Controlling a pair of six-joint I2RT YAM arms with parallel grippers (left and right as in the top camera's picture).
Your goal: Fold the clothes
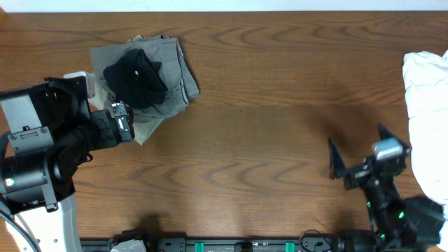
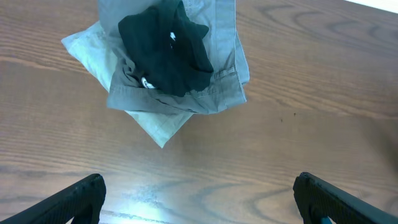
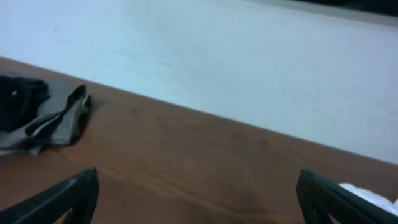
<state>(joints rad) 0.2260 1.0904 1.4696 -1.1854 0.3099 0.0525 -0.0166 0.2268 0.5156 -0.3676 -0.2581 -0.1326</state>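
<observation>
The table (image 1: pixel 266 140) has a broad bare middle, and the next fold is best done there. By my judgement the white heap (image 1: pixel 425 105) at the right edge is the piece to draw inward. It should be taken by an edge or corner rather than its bunched middle, and spread flat before any crease. The grey stack (image 1: pixel 178 70) at the far left, with the black garment (image 1: pixel 136 77) on top, looks finished and is better left alone. The wood is smooth, grained and faintly glossy. The white cloth is soft and rumpled, the grey thin, woven and roughly squared with a seamed band, the black limp and lumpy. The left gripper (image 2: pixel 199 202) hangs near the stack, fingers wide apart and empty. The right gripper (image 1: pixel 358 148), just beside the heap, is likewise spread and holds nothing.
</observation>
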